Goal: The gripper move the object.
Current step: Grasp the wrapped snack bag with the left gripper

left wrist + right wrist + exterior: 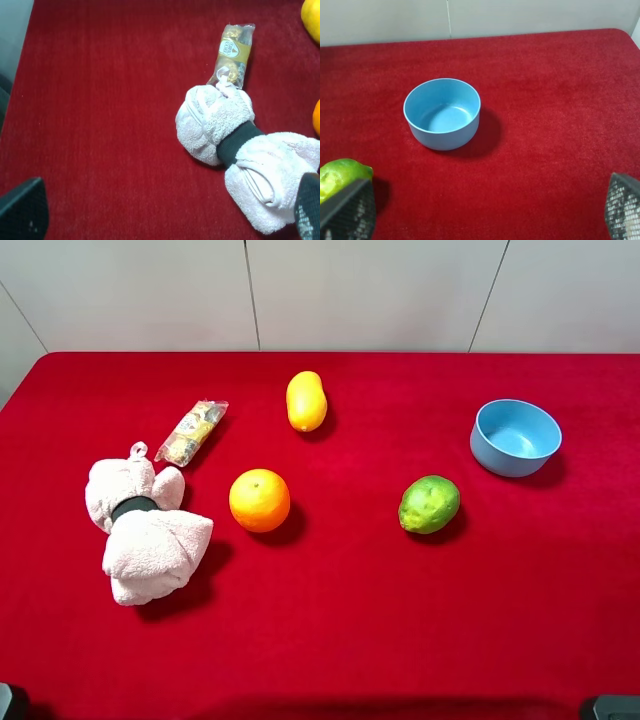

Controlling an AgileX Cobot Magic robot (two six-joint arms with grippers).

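Observation:
The clear snack packet with yellow-brown contents lies flat on the red tablecloth at the left, its near end touching the pink towel bundle. In the left wrist view the packet lies beyond the towel. My left gripper is open and empty, its fingertips spread wide, well short of the packet. My right gripper is open and empty, far from the packet. Only slivers of both grippers show at the bottom corners of the exterior high view.
An orange sits right of the towel. A yellow oval fruit lies behind it. A green lime and a blue bowl sit at the right; the bowl is empty.

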